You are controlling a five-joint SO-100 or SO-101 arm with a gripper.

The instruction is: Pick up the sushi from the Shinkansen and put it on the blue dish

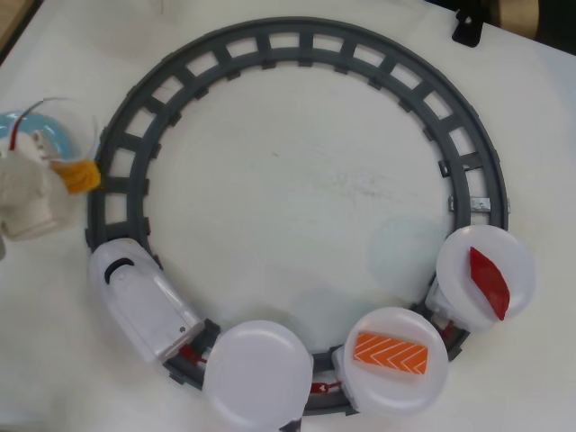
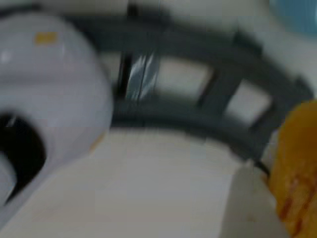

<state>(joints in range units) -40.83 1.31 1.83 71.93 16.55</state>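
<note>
In the overhead view my white gripper [image 1: 70,174] reaches in from the left edge and is shut on the yellow-orange sushi [image 1: 81,175], which hangs just outside the left side of the track. The blue dish [image 1: 43,135] lies right behind the gripper, mostly covered by it. The white Shinkansen [image 1: 139,297] stands on the track at the lower left, and the first plate behind it [image 1: 256,373] is bare. In the blurred wrist view the sushi [image 2: 297,168] fills the right edge beside a pale finger [image 2: 250,203]. The train's nose [image 2: 44,99] is at the left and a corner of the blue dish [image 2: 297,15] at the top right.
A grey ring of track [image 1: 306,40] covers most of the white table. Two more white plates ride behind the train, one with an orange striped piece [image 1: 391,354] and one with a dark red piece [image 1: 489,282]. A black clamp [image 1: 466,27] stands at the top right.
</note>
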